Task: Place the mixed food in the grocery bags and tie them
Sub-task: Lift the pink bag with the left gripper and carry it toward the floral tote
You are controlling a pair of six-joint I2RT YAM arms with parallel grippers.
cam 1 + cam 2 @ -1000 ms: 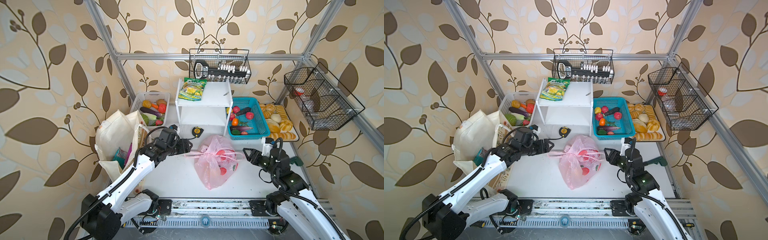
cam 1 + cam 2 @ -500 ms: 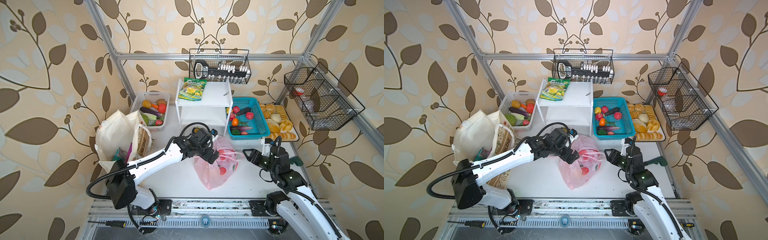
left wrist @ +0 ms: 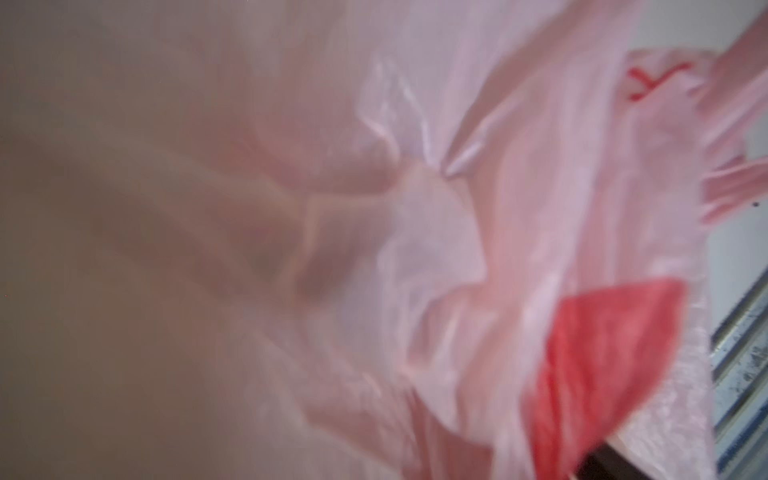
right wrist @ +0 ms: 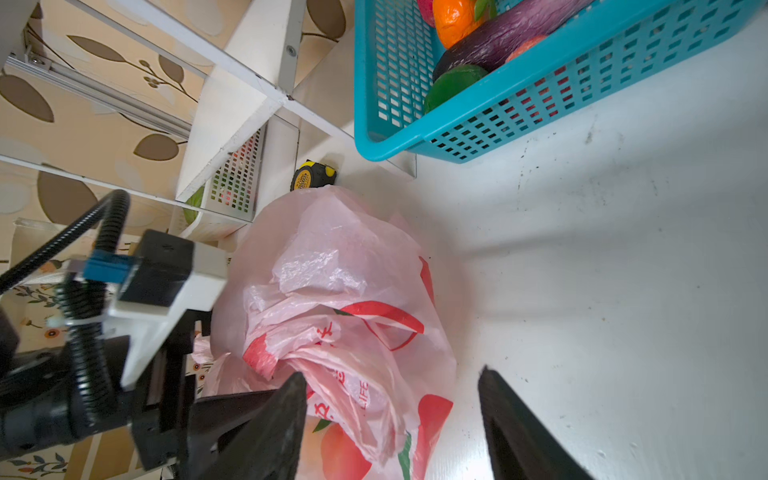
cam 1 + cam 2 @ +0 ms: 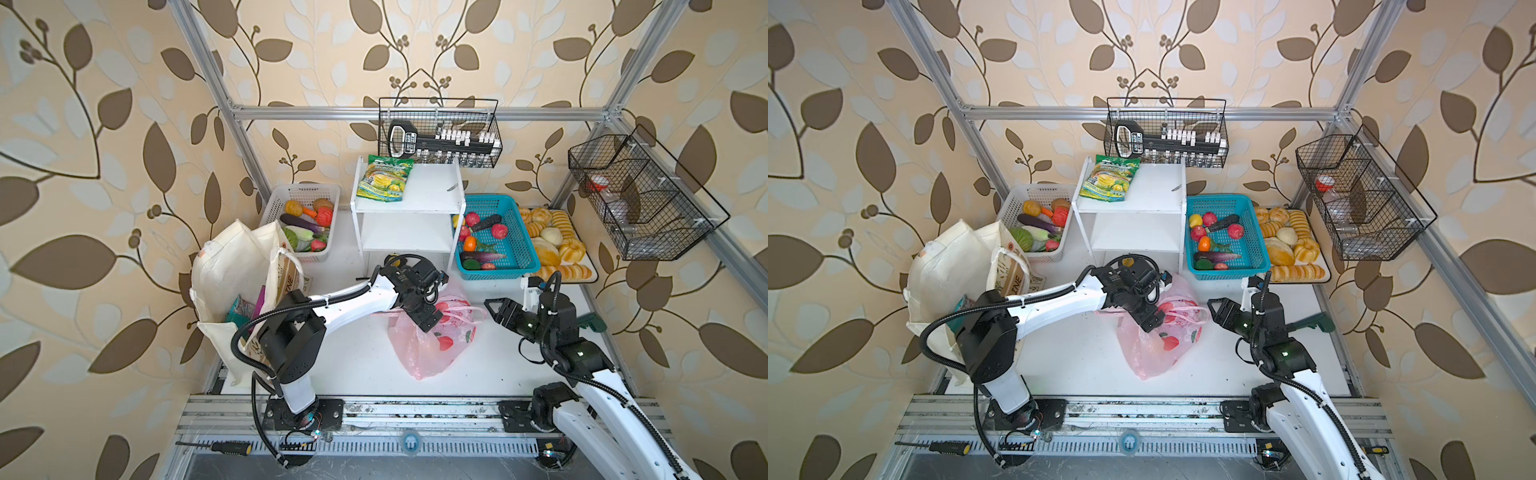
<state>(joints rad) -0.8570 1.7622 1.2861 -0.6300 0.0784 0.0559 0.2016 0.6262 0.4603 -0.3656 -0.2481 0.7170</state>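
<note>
Pink bag: thin translucent plastic film was seen, crinkled and glossy.
Tote: matt cream woven cloth was observed.
Teal basket: smooth perforated plastic was noted, slightly shiny.
Worktop: a matt white surface was shown, speckled with dark marks.
Wire rack: thin black wire was noted.
Frame: silvery metal was seen, dull-sheened.

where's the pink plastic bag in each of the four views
Top view: pink bag just below the centre.
Top view: pink bag just below the centre again.
Left wrist: pink bag fills the picture, blurred.
Right wrist: pink bag in the middle.
Shared landmark: blue basket, in all but left wrist.
</note>
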